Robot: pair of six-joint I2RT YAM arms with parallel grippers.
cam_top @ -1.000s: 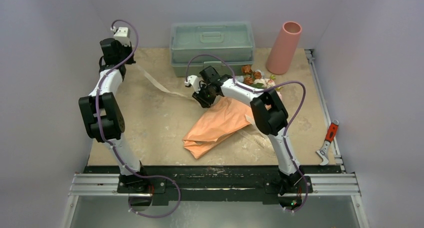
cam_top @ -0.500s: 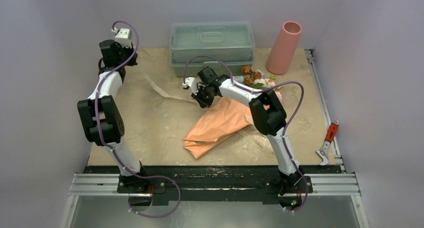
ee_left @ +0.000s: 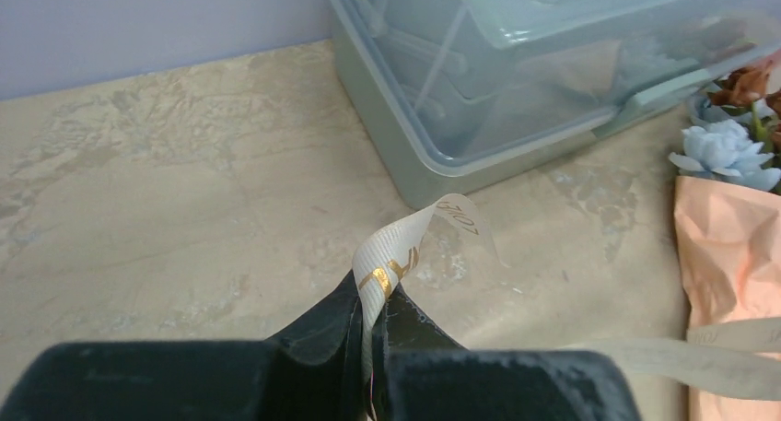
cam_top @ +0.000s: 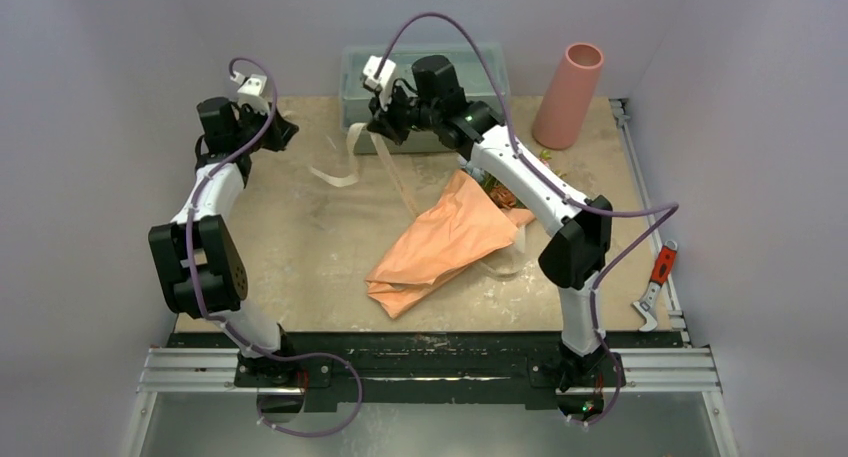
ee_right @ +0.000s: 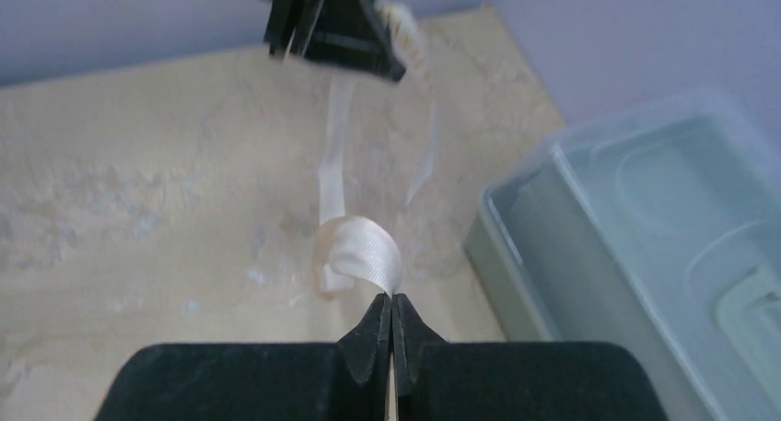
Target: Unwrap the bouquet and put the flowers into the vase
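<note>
The bouquet (cam_top: 440, 239), wrapped in orange paper, lies mid-table with its blooms pointing back right. A pale blue flower (ee_left: 728, 149) and rust blooms peek from the paper's top (ee_left: 728, 246); in the top view my right arm covers most of the flowers. Its beige ribbon (cam_top: 340, 172) hangs loose in the air between both grippers. My left gripper (ee_left: 378, 292) (cam_top: 290, 132) is shut on one end, printed in gold. My right gripper (ee_right: 391, 306) (cam_top: 383, 127) is shut partway along the ribbon, raised before the box. The salmon-pink vase (cam_top: 568, 95) stands at the back right, apart from both arms.
A grey-green lidded plastic box (cam_top: 450, 67) stands against the back wall, close behind the right gripper (ee_right: 645, 237) (ee_left: 516, 80). A red-handled tool (cam_top: 655, 277) lies on the right rail. Walls close in on three sides.
My right gripper has shut on the ribbon and risen back and left from the bouquet, pulling the ribbon up. The left gripper has swung slightly right, still gripping its end.
</note>
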